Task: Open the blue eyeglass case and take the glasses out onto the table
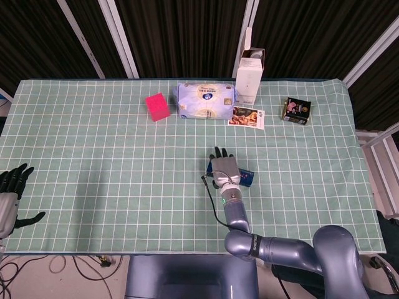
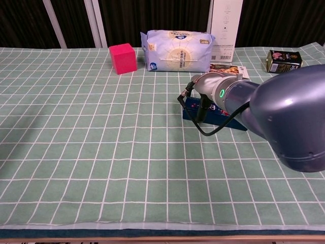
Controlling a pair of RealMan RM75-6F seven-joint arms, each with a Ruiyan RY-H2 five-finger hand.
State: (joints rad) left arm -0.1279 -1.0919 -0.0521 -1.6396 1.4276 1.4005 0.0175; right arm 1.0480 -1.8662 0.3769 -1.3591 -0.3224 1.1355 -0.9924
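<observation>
Right hand [image 1: 224,167] lying flat over blue eyeglass case [image 1: 247,177] near table [image 1: 93,156] centre, fingers pointing away, apparently pressing rather than gripping (palm hides contact). Case long axis running left-right, blue end poking out rightward. Left hand [image 1: 9,193] spread, holding nothing, well apart at near-left edge.

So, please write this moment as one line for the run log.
step: reach case | right hand: resting on closed blue eyeglass case | left hand: open, idle at table edge | glasses: not visible
</observation>
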